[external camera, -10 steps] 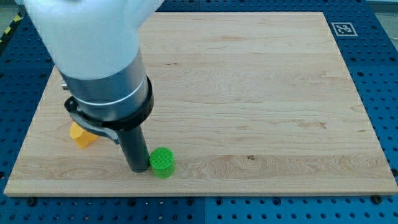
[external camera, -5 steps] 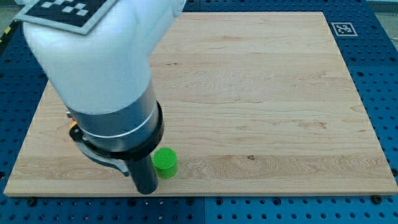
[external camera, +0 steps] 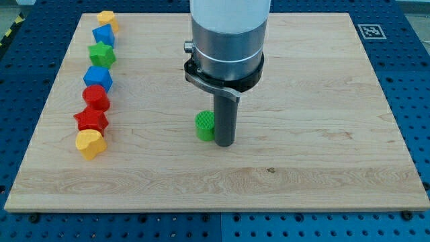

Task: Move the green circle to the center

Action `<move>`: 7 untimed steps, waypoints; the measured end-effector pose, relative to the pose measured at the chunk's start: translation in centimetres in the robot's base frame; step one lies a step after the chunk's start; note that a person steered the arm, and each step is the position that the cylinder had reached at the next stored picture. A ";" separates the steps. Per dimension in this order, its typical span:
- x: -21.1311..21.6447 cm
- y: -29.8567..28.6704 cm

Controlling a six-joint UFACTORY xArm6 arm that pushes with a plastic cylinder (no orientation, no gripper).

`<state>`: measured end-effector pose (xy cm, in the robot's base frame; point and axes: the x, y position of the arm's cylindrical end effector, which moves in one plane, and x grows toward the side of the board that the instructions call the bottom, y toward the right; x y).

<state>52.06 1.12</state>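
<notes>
The green circle (external camera: 204,125) is a short green cylinder standing near the middle of the wooden board (external camera: 309,81). My tip (external camera: 224,143) rests on the board right against the circle's right side, partly covering it. The rod hangs from a grey and white arm body that comes down from the view's top.
A column of blocks runs down the board's left side: a yellow block (external camera: 106,19), a blue block (external camera: 103,35), a green star (external camera: 102,54), a blue block (external camera: 98,78), a red block (external camera: 96,97), a red star (external camera: 91,120) and a yellow heart (external camera: 89,143).
The green circle has moved up and to the right, from near the board's bottom edge to near its middle. My tip went from its left side round to its right side.
</notes>
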 end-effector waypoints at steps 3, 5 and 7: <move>-0.5 -5.4; -0.6 -5.4; -3.2 -4.7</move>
